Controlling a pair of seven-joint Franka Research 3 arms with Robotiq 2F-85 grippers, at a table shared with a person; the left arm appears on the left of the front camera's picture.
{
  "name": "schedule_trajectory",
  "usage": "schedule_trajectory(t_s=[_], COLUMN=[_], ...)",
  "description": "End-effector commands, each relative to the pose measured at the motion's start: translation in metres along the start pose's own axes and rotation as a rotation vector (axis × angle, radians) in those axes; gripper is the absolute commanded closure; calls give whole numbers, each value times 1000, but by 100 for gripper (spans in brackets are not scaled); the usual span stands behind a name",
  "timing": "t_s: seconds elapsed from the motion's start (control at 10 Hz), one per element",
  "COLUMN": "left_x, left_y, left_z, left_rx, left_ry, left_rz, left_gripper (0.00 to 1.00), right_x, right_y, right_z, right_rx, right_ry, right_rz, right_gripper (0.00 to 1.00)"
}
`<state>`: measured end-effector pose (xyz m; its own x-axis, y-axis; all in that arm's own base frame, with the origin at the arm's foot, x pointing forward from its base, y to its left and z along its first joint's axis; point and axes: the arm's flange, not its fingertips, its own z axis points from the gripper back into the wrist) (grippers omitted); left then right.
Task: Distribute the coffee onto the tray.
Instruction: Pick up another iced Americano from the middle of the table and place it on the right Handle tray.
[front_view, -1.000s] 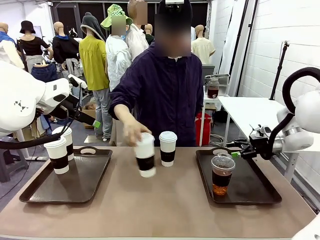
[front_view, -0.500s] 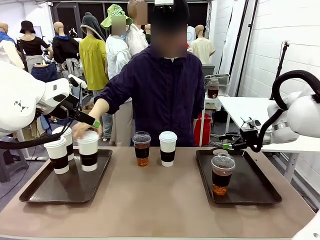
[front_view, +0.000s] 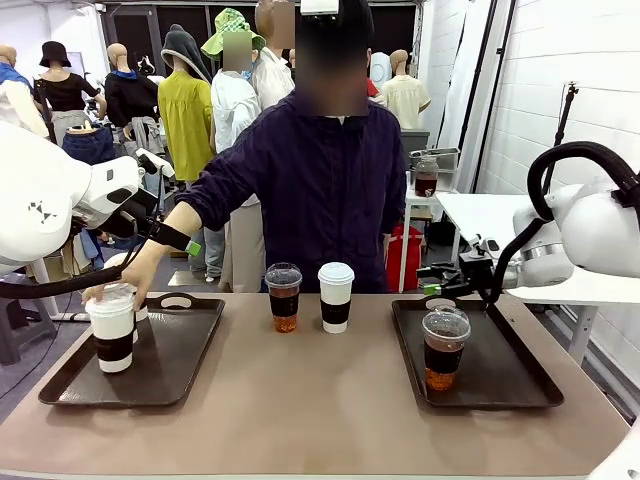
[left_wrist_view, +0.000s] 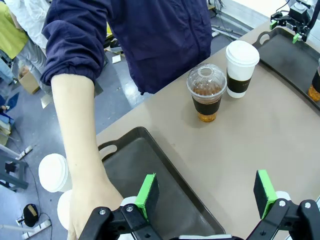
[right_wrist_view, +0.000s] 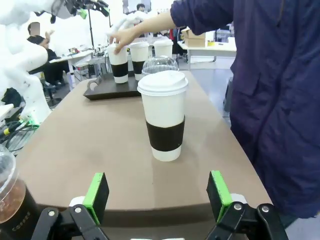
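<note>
A person's hand (front_view: 120, 283) rests atop an upright sleeved paper cup (front_view: 113, 338) on the left tray (front_view: 175, 350). At the middle of the table (front_view: 320, 400), a dome-lidded cup (front_view: 283, 298) and a second paper cup (front_view: 335, 297) stand side by side, lids up. Another domed cup (front_view: 445, 350) stands upright on the right tray (front_view: 510, 362). The left tool (left_wrist_view: 205, 192) and the right tool (right_wrist_view: 157, 197) are both spread open, holding nothing.

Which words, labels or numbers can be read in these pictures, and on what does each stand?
"COFFEE": small print on the dark sleeve of the clear plastic cup, right wrist view.
Dark marks on the left arm: a logo, no readable letters.
Other cup sleeves: no print readable.
</note>
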<state>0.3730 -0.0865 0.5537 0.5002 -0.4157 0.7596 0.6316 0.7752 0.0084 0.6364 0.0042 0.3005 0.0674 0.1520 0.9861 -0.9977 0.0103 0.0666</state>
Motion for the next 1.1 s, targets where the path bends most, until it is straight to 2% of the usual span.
schedule_trajectory(t_s=[0.0,0.3,1.0], left_x=[-1,-1,-1], left_y=[1,1,1], left_z=[1,1,1], left_rx=[-4,-4,-4], left_ry=[-2,-2,-2], left_rz=[4,4,4], left_gripper=[0,0,0], right_x=[0,-8,-22], right_y=[-9,-9,-17], right_z=[-17,-41,-63], right_rx=[-7,-69,-14], right_ry=[-20,-56,-53], right_rz=[-2,5,13], right_gripper=[0,0,0])
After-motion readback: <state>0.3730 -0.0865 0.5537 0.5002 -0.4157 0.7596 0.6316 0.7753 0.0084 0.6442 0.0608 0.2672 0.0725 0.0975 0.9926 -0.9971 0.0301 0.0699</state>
